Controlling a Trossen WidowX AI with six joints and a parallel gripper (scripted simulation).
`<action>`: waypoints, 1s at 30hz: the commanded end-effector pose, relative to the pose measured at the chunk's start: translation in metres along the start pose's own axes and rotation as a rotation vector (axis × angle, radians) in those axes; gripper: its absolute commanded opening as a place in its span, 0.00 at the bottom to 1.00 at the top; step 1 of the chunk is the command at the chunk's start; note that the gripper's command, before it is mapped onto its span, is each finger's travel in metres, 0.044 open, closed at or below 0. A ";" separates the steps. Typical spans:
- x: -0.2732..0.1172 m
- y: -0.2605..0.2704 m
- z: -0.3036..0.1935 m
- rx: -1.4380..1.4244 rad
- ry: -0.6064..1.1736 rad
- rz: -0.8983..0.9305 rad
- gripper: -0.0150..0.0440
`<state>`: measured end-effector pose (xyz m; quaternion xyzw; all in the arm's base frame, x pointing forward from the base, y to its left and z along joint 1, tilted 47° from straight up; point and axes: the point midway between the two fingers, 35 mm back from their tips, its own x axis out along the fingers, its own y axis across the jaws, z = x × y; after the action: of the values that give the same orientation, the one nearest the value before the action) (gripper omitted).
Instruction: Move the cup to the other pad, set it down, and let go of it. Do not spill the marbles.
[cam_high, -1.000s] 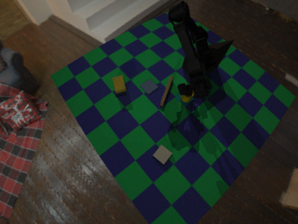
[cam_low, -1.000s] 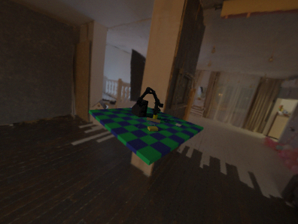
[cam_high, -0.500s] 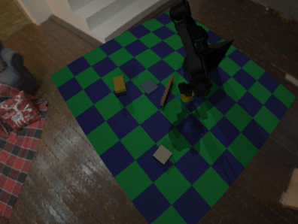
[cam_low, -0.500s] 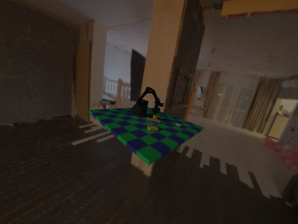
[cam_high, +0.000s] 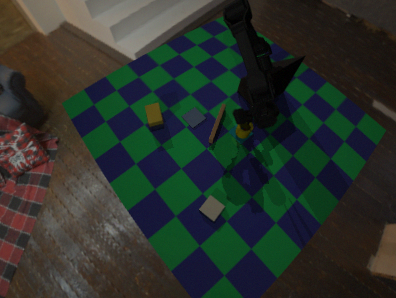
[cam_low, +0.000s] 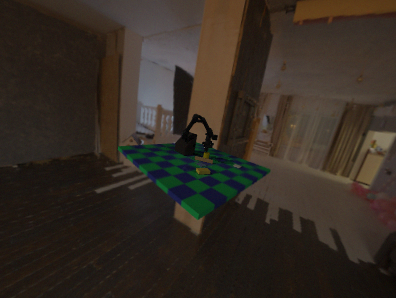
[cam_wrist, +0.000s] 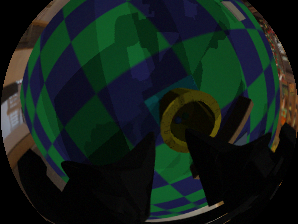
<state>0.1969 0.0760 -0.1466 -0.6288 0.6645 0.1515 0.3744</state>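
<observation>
The gripper (cam_high: 243, 118) (cam_low: 207, 147) (cam_wrist: 169, 133) is standing partly apart, its fingers not clamping the yellow cup (cam_high: 243, 131) (cam_low: 206, 155) (cam_wrist: 216, 120)! The cup is standing upright on the teal pad (cam_high: 250, 136) (cam_wrist: 156, 100), nearer the worktop's (cam_high: 181, 195) (cam_low: 198, 211) (cam_wrist: 112, 70) arm-side edge than the opposite edge, and one fingertip is overlapping its mouth in the wrist view. A brown bar (cam_high: 217, 124) (cam_low: 204, 160) (cam_wrist: 239, 121) is lying just beside.

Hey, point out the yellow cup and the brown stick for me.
Yellow cup (cam_high: 243, 132) (cam_low: 206, 155) (cam_wrist: 166, 122): top and exterior, its body; wrist, its rim.
Brown stick (cam_high: 217, 125) (cam_low: 204, 160) (cam_wrist: 240, 120): top, exterior and wrist, mid-length.
</observation>
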 end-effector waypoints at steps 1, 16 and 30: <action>-0.009 -0.001 0.001 0.008 -0.006 0.002 0.50; -0.012 0.000 -0.001 -0.001 -0.001 -0.002 0.90; -0.076 0.001 -0.003 0.006 -0.006 0.003 1.00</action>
<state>0.1908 0.1175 -0.1034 -0.6301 0.6634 0.1528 0.3737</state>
